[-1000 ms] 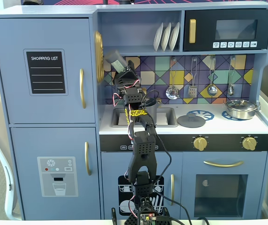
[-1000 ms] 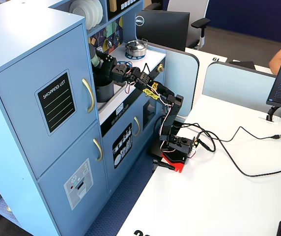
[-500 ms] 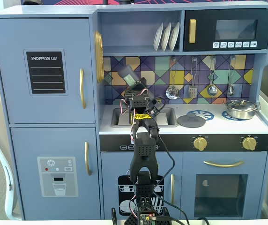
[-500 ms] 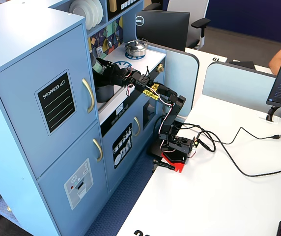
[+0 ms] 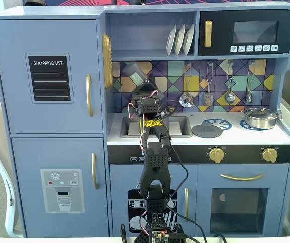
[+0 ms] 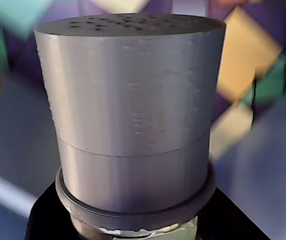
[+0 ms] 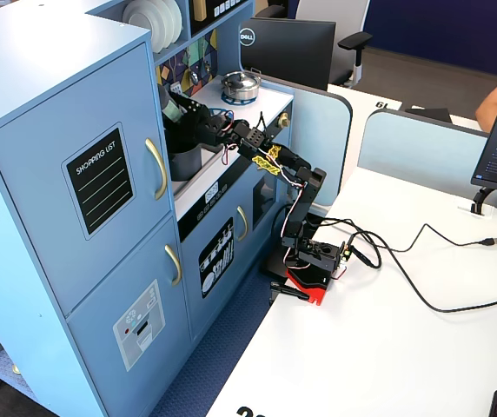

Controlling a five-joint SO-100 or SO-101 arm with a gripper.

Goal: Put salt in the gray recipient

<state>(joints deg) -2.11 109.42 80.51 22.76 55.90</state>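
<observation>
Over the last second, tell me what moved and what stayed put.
The gripper kept its hold on the salt and swung it in a fixed view from the left, near the cabinet's gold trim, right to above the sink; the shaker stays tilted, top up and left. The gray recipient stayed in the sink, and the flat lid and steel pan did not move.

Front and side fixed views share the kitchen; wrist view close-up.
</observation>
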